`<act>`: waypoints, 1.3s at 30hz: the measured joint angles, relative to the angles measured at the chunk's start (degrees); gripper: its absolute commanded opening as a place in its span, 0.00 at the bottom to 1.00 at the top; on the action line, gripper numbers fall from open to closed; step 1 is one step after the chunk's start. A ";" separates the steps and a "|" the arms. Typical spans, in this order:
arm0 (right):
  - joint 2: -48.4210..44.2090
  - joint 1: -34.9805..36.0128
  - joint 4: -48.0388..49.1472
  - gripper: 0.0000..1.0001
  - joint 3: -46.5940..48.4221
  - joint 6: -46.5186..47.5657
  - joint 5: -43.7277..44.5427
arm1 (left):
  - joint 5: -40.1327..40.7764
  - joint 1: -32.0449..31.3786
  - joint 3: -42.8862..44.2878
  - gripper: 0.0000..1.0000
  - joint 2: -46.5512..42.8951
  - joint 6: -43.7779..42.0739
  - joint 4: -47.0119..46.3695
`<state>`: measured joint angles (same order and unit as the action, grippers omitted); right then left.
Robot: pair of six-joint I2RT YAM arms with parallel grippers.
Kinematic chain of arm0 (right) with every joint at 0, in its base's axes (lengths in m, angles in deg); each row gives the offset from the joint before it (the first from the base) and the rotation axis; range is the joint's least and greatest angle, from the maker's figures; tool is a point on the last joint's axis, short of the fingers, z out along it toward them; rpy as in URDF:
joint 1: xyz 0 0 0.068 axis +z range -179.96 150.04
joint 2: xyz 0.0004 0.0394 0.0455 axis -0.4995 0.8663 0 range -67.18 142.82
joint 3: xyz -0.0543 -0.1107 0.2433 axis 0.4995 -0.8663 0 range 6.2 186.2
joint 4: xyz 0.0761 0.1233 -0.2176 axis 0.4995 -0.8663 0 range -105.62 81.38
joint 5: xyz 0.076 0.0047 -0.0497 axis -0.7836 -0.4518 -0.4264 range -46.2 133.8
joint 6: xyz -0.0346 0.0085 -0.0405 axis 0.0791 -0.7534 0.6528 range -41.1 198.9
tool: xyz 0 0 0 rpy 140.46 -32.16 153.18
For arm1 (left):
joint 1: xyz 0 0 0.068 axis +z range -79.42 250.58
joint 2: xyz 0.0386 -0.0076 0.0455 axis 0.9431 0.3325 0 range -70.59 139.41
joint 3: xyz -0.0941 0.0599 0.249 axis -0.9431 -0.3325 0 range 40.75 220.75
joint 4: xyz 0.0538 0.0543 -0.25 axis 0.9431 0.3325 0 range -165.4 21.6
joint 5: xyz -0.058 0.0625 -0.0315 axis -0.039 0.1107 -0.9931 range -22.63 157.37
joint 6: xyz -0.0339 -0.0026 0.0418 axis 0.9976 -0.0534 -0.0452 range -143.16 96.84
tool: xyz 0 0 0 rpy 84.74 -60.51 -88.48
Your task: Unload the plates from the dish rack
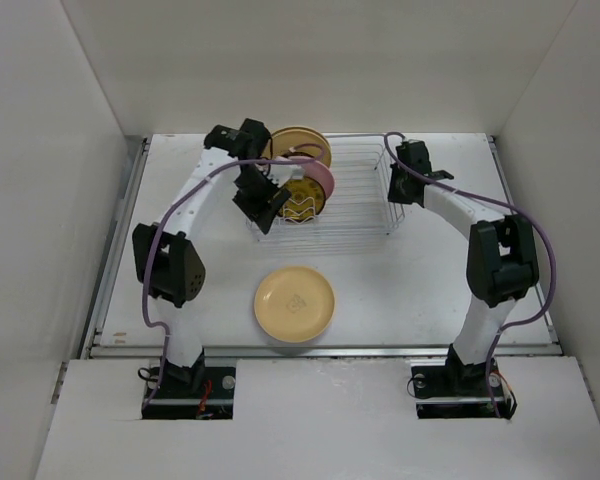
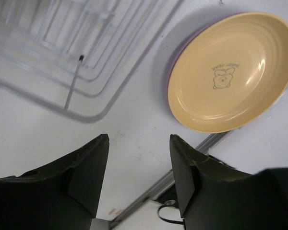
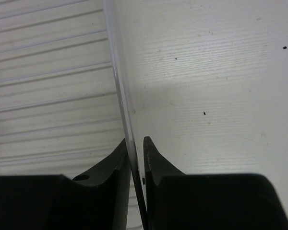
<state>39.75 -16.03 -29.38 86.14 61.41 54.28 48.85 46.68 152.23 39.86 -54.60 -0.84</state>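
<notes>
The dish rack [image 1: 352, 198] is sitting toward the far side of the table [image 1: 430, 290], and three plates are standing on edge at its left end. A cream plate [image 1: 298, 143] is standing farthest back, a pink plate [image 1: 324, 180] is leaning just in front of it, and a smaller dark brown-gold patterned plate [image 1: 302, 206] is standing at the rack's near side. The rest of the rack's wire slots are holding nothing.

On the near side of the rack, well apart from it, a yellow-orange plate [image 1: 295, 303] is lying flat and face up, showing a small printed figure in its middle. A lavender rim [image 2: 170, 64] is peeking out from under it.

The left gripper [image 2: 139, 141] is hovering by the rack's left near corner, its fingers spread apart and gripping nothing. The right gripper [image 3: 134, 141] is reaching the rack's right end, its fingers pinching the rack's white wire rim between them.

The table is showing a plain white top, and white walls [image 1: 40, 150] are enclosing it on three sides.
</notes>
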 measured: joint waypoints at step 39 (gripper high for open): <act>5.79 14.27 6.97 0.54 12.44 20.59 -29.77 | 2.93 11.65 6.16 0.00 13.33 21.99 -7.96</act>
<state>45.55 -1.76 -22.40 98.58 82.00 24.51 51.78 58.33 158.39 53.19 -32.61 -8.79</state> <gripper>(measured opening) 0.540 0.120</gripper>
